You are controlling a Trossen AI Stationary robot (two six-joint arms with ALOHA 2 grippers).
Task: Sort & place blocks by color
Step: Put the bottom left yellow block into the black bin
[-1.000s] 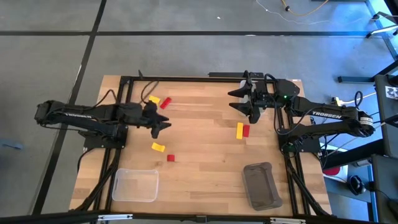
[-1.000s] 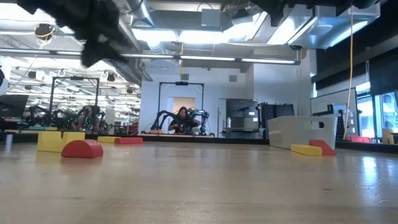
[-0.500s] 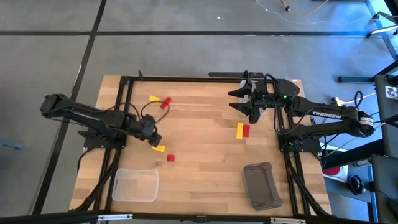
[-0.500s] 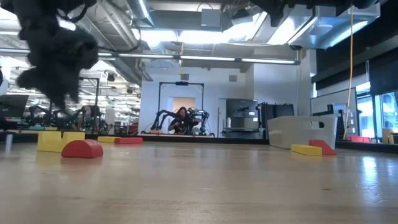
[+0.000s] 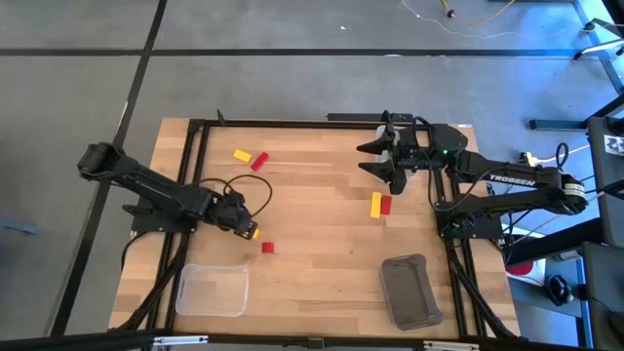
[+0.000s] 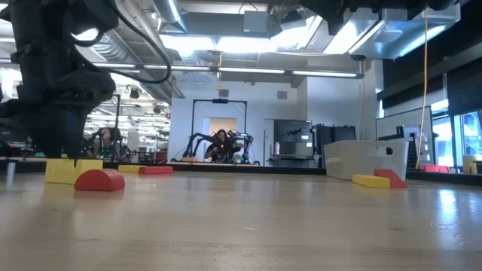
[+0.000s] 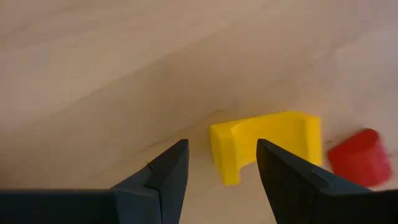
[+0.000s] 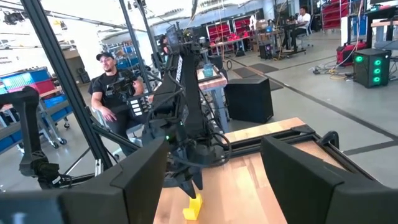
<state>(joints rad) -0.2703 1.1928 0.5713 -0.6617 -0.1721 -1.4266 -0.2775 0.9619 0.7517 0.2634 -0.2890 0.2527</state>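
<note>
My left gripper (image 5: 244, 227) is open, low over a yellow arch-shaped block (image 5: 252, 232) that lies on the table at the near left. In the left wrist view its fingers (image 7: 163, 180) stand on either side of one end of the block (image 7: 267, 144) without touching it. A small red block (image 5: 267, 248) lies just beside it and also shows in the left wrist view (image 7: 359, 158). A yellow and a red block (image 5: 250, 158) lie at the far left. Another yellow and red pair (image 5: 380, 204) lies right of centre. My right gripper (image 5: 387, 162) is open and empty, raised at the far right.
A clear bin (image 5: 212, 290) stands at the near left edge and a grey bin (image 5: 410, 290) at the near right. Bare wood lies between them and across the table's middle. A person (image 8: 115, 87) sits in the room beyond the table.
My left gripper has gone toward the table's near edge and down, tipping its fingers toward the table, and now stands low over the yellow arch-shaped block. The blocks have not moved.
</note>
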